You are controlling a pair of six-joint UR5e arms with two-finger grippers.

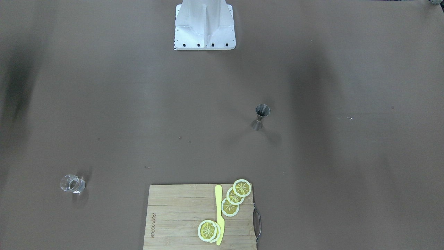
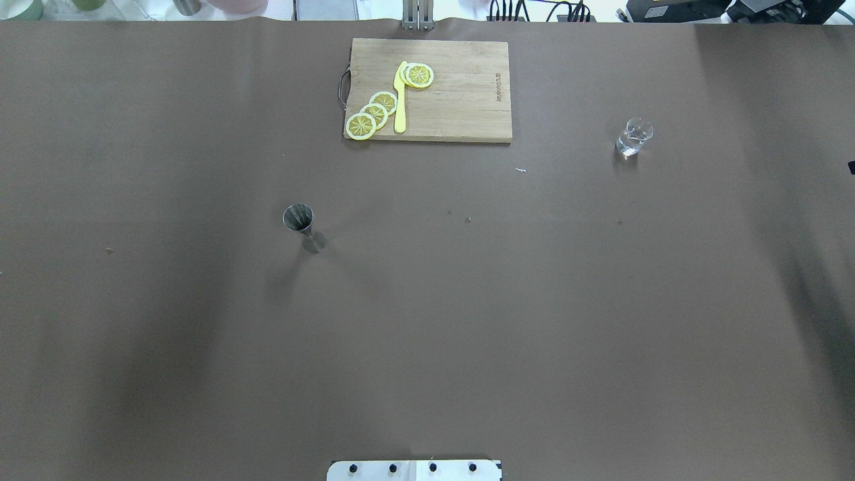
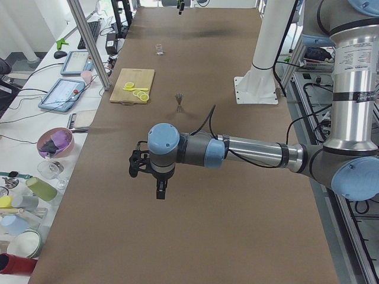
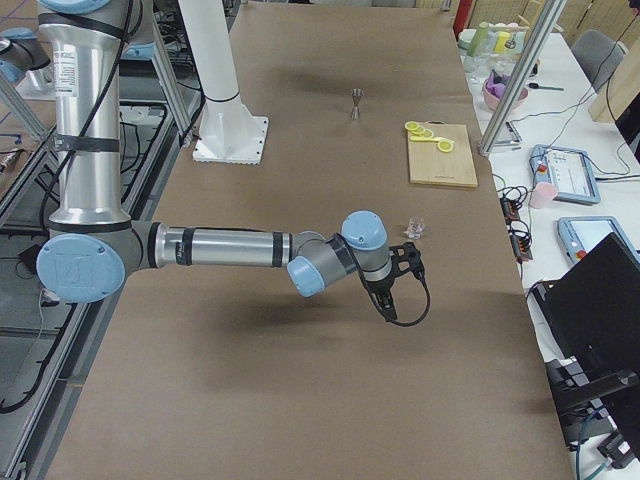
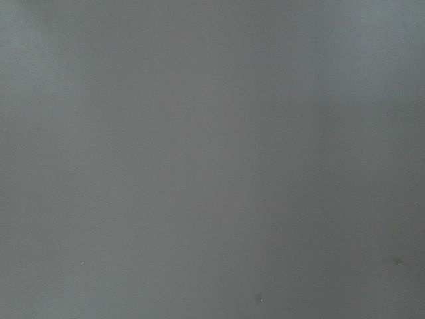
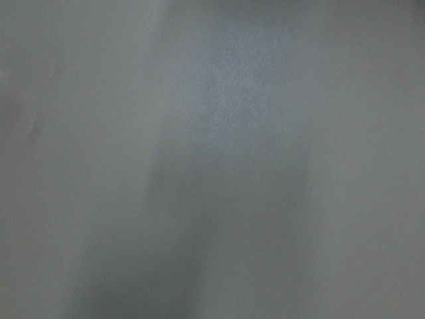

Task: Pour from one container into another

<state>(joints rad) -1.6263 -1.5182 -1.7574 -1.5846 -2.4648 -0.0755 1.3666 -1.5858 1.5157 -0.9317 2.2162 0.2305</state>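
The silver metal jigger stands upright on the brown table, left of centre in the overhead view; it also shows as the jigger. The short clear glass cup stands far to the right, also seen as the cup. My left gripper hangs over bare table, well short of the jigger. My right gripper hovers well away from the glass cup. Both grippers show only in the side views, so I cannot tell whether they are open or shut. Both wrist views show only table.
A wooden cutting board at the table's far middle carries lemon slices and a yellow knife. The robot's white base stands at the near edge. Bowls, cups and tablets lie on a side bench.
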